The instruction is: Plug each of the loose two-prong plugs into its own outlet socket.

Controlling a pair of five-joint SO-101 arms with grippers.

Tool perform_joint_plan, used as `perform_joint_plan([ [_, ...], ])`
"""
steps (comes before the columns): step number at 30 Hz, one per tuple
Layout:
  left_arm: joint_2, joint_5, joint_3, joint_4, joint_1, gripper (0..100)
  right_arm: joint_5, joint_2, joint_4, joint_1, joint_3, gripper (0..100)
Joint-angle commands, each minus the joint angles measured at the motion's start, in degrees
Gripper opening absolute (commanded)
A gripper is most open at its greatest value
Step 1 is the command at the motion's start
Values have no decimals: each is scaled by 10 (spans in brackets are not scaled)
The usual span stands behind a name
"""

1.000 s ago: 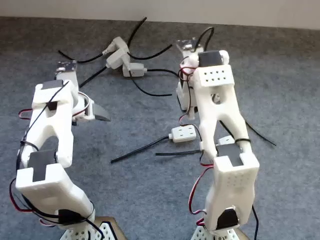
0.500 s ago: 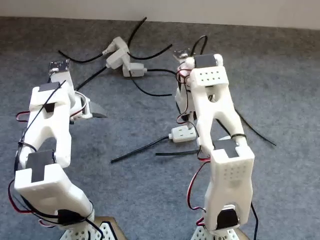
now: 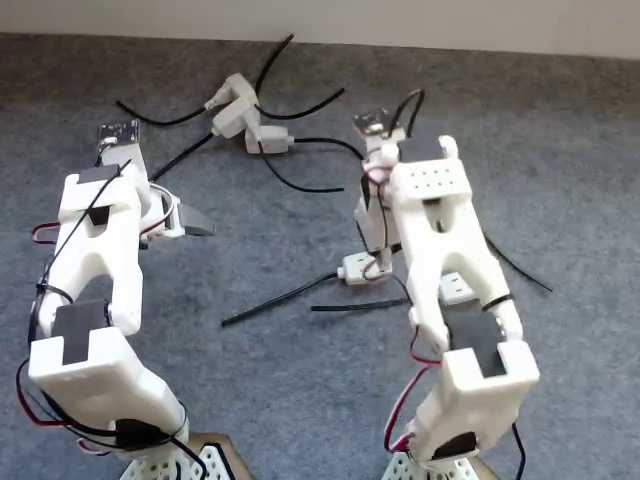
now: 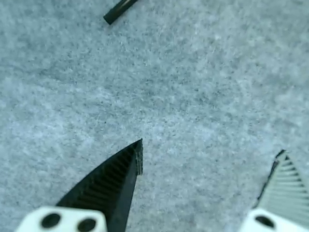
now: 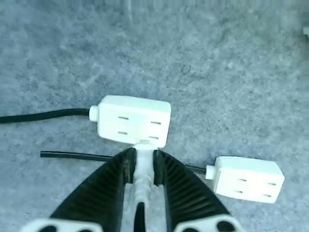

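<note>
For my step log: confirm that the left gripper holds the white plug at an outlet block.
Wrong arm: the right gripper holds the white plug at an outlet block, as the right wrist view shows. The left gripper is open over bare carpet.

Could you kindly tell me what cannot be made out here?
Right wrist view: prongs of the plug, hidden between jaws and near outlet block.
High view: second outlet block, partly covered by the right arm.
High view: far white connectors, too small to tell if joined.

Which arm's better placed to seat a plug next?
Right. The right gripper is shut on the white two-prong plug, beside the white outlet block; left gripper hangs open over bare grey carpet.
</note>
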Motion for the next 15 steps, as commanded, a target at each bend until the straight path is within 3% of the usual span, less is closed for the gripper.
perform_joint_plan([
  [1, -31, 4, -2, -6, -5, 397, 4, -66, -97, 0, 99, 8],
  [15, -31, 4, -2, -6, -4, 397, 23, -58, -120, 33, 106, 8],
])
